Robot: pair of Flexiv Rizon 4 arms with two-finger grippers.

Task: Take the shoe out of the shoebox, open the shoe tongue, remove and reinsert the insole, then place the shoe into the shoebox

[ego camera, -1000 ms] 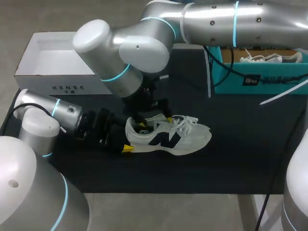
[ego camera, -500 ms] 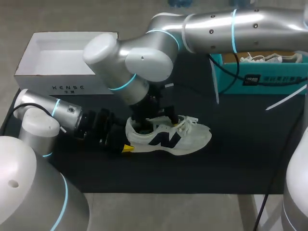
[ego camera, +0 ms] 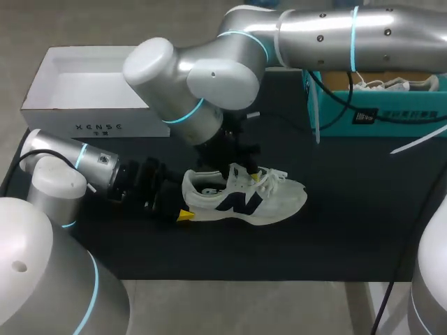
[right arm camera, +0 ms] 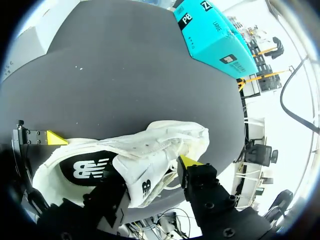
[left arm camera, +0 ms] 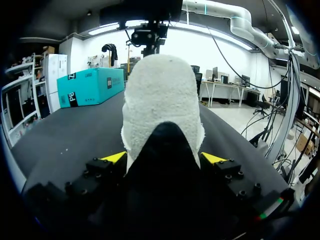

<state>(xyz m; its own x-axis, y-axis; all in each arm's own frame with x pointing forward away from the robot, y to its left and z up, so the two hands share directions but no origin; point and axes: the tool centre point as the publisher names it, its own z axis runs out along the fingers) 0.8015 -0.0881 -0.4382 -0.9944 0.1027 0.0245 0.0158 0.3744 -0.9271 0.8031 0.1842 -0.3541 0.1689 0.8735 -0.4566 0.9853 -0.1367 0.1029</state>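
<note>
Left pincer (left arm camera: 163,158) clamps the heel of the white shoe (ego camera: 269,202), which sits on the desk (ego camera: 349,223) near the white shoebox (ego camera: 91,127). Right pincer (right arm camera: 152,181) is closing on the tongue (right arm camera: 137,172). Draw the tongue gently forward, bracing the heel, to bare the insole.

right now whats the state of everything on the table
white shoebox, open, lid off
shoe, upright on the table
shoe tongue, pulled up
insole, inside the shoe
left tool, shut on the shoe's heel
right tool, closing on the shoe tongue
teal box, open
</note>
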